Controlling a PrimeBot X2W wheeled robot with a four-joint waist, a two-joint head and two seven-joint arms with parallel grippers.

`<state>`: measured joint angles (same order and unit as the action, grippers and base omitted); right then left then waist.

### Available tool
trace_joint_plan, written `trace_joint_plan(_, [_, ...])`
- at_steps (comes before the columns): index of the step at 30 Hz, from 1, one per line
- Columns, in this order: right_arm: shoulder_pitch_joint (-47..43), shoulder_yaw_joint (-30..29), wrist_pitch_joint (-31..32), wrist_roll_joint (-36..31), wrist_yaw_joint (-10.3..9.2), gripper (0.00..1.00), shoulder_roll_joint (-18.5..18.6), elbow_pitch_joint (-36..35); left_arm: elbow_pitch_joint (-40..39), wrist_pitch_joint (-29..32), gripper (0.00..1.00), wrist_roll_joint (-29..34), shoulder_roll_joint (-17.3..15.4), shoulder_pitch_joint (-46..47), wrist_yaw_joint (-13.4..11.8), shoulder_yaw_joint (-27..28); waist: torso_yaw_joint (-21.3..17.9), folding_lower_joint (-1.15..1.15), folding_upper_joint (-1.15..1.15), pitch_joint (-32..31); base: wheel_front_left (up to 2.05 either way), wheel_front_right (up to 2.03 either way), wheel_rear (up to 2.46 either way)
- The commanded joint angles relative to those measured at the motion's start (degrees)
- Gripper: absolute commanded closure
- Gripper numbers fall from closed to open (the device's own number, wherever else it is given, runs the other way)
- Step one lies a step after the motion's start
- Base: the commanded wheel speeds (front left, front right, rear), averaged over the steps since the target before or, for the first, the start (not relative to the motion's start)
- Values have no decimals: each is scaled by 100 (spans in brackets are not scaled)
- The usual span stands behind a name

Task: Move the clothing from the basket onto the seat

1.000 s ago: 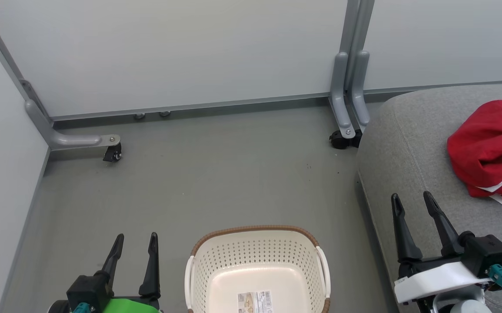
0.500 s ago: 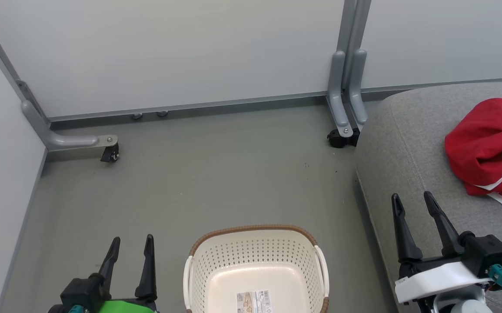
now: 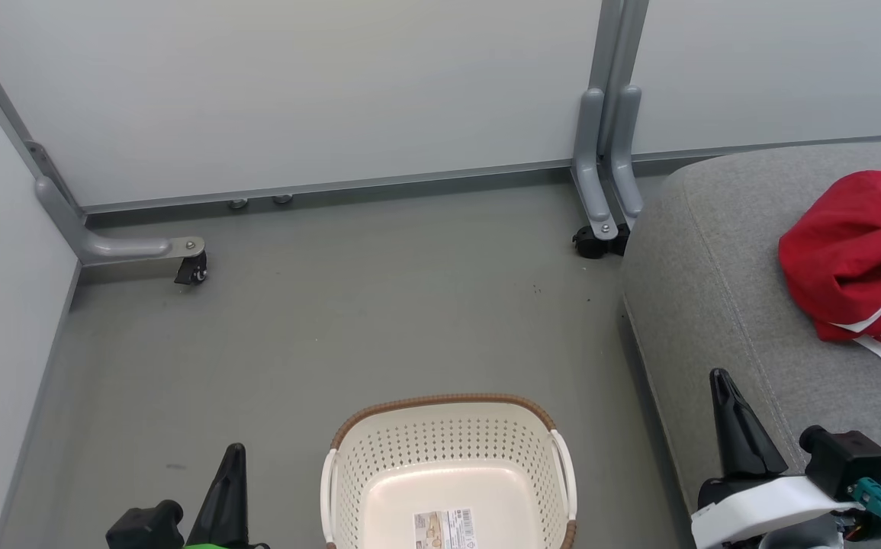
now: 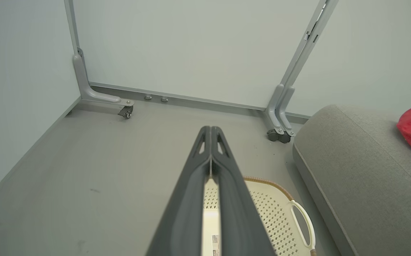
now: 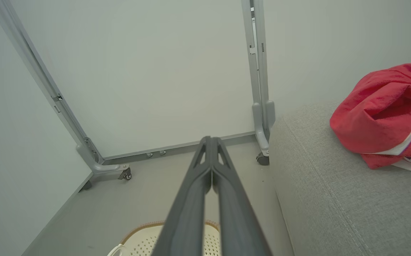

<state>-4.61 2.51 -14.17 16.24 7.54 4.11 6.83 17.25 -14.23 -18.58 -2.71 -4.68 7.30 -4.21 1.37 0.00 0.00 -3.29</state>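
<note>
left arm (image 3: 146, 528) beside basket (image 3: 440, 399), right arm (image 3: 772, 494) beside seat (image 3: 707, 267), jaws closed

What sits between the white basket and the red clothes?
In the head view, a strip of bare grey floor and then the seat, its cushion bare, lie between the basket and the clothing; nothing rests on that stretch.

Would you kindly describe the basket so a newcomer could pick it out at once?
Find the large grey seat on the right of the head view, bearing red clothing. On the floor left of it stands the basket: cream-white plastic with white side handles and a label sticker inside. Its perforated walls and brown woven-look rim set it apart from the plain grey around it.
</note>
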Motion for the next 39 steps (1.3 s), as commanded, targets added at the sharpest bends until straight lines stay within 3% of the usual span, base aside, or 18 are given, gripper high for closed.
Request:
trace_joint_plan(1, [113, -36, 54, 293, 0, 100, 19, -63, -95, 45, 100, -282, -23, 98, -2, 34, -1, 0, 0, 5, 0, 0, 0])
trace_joint_plan(17, [349, -171, 457, 1985, -2, 100, 36, 111, -125, 442, 100, -1935, -83, 348, 5, 195, -20, 0, 0, 53, 0, 0, 0])
trace_joint_plan(39, [583, -338, 898, 3710, -3, 100, 30, 285, -205, 874, 100, -3614, -122, 580, 11, 393, -45, 0, 0, 115, 0, 0, 0])
